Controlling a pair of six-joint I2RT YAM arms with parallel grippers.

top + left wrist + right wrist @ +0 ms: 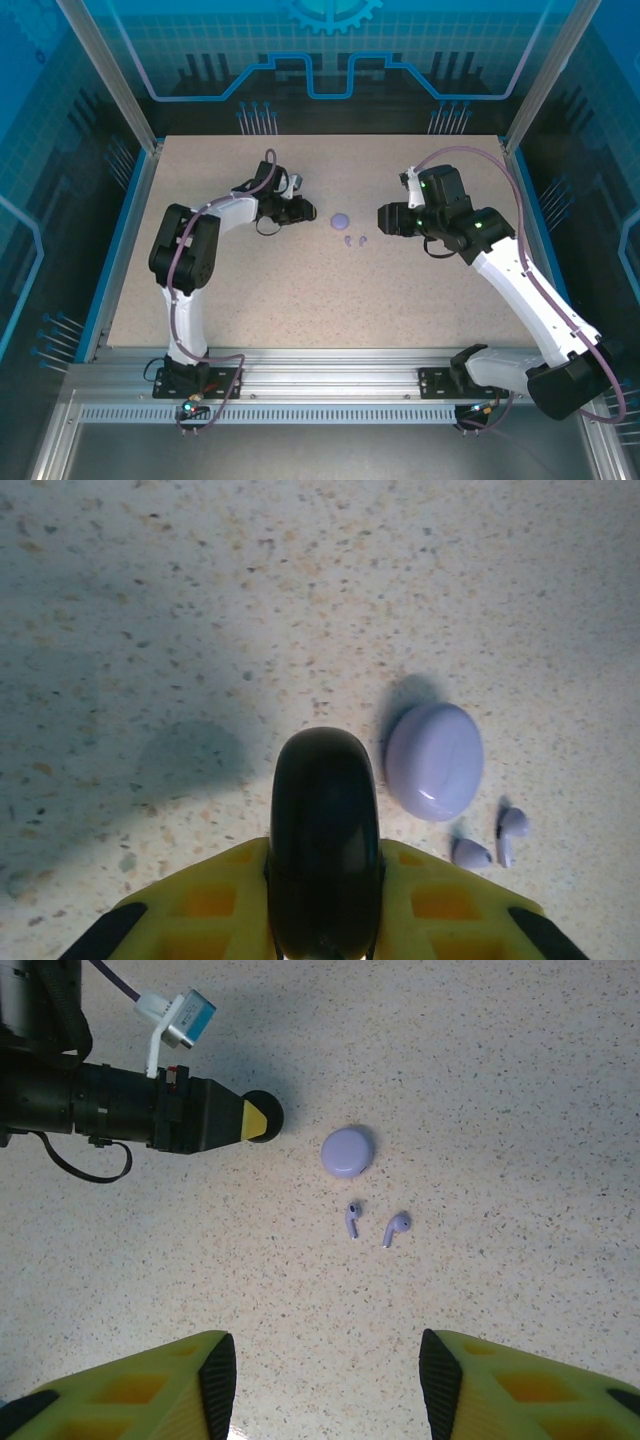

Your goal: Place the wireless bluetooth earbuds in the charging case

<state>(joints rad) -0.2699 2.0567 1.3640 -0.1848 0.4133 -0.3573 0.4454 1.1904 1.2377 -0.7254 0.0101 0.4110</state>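
Your right gripper (328, 1362): fingers wide, empty. lilac earbuds (397, 1227) dead 12 o'clock from it, stems running roughly 12-to-6; left gripper (322, 858) pinched on black case (322, 795).

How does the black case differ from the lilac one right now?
The black case is clamped on edge between the fingers of the left gripper; the lilac case lies flat and free on the table. One is dark, the other pale. Both are smooth, glossy rounded pebbles, far bigger than the two lilac earbuds.
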